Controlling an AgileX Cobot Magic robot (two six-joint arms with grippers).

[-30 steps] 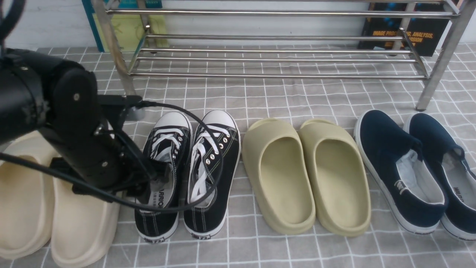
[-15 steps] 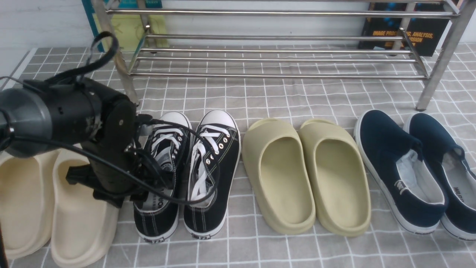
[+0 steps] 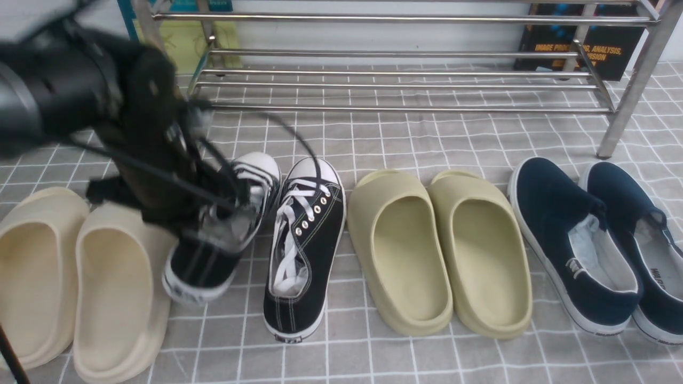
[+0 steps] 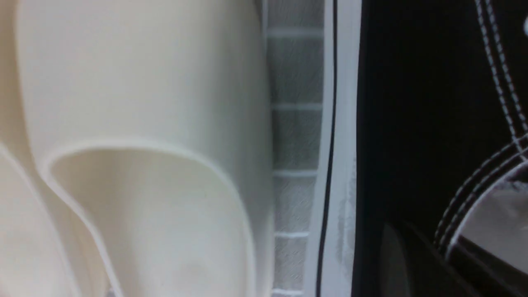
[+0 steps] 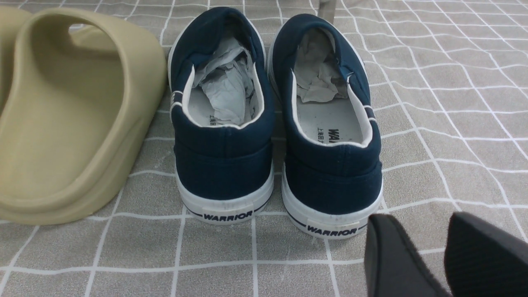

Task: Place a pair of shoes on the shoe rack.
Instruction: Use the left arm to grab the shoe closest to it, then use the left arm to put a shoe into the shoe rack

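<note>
Front view has the left arm point(image 3: 80, 90), blurred, reaching down over the left end of a row of shoes on a grey checked mat point(image 3: 373, 138). The left gripper point(image 3: 227, 210) sits at the collar of the held black sneaker point(image 3: 208, 256). Its fingers are mostly hidden behind wrist and cables, but the shoe hangs tilted off the mat, with its heel low over the edge of the nearer cream slide point(image 3: 114, 288) and its white toe cap higher and pointing toward the rack, so the jaws are clamped on it. Left wrist view gives only a close look at that sneaker's black canvas side point(image 4: 412, 123) and white sole strip next to the cream slide point(image 4: 144, 123), with a strip of mat between them. The 2nd black sneaker point(image 3: 304, 240) lies flat on the mat just beside the held one, its white laces loose and its toe toward the shoe rack point(image 3: 395, 53), which stands at the far side of the mat. To the right lie 2 olive slides point(image 3: 405, 250), then 2 navy slip-ons point(image 3: 571, 240) stuffed with paper. Right wrist view puts the right gripper point(image 5: 425, 231) low behind the heels of the navy slip-ons, its 2 black fingers point(image 5: 392, 255) apart with only mat between them.
</note>
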